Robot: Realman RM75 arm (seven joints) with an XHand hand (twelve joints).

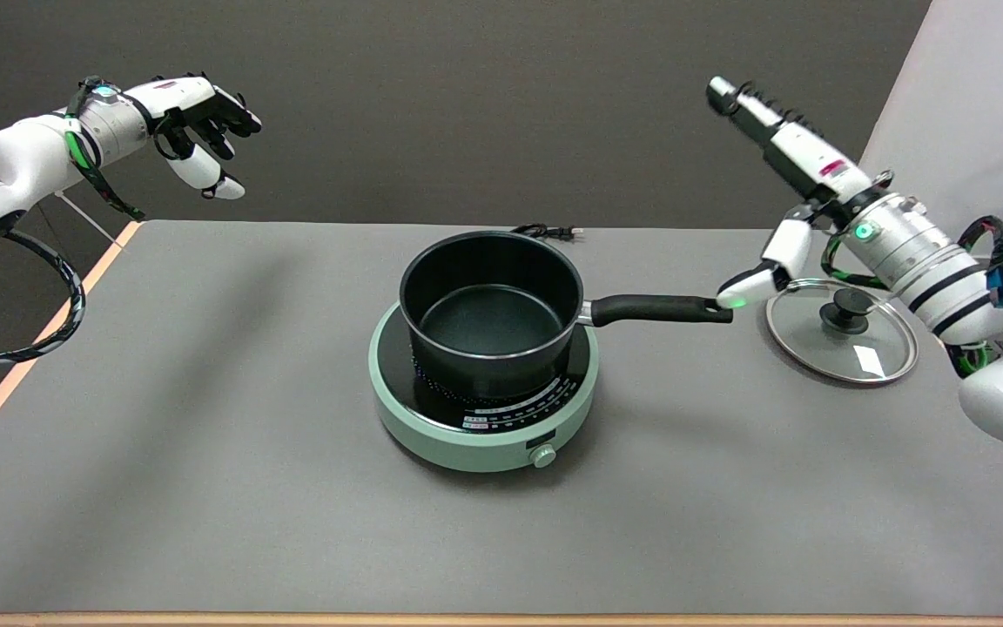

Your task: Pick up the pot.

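Pot (490,309) sits on green hotplate (484,418), handle (658,309) pointing right toward glass lid (841,331). Right hand (793,187) empty, fingers spread, thumb tip near handle end. Best: lower hand, wrap handle mid-length, lift level.

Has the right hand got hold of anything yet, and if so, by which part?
Nothing is held. The right hand is open, fingers stretched out above the table; only its thumb tip hangs by the far end of the pot handle, not gripping it.
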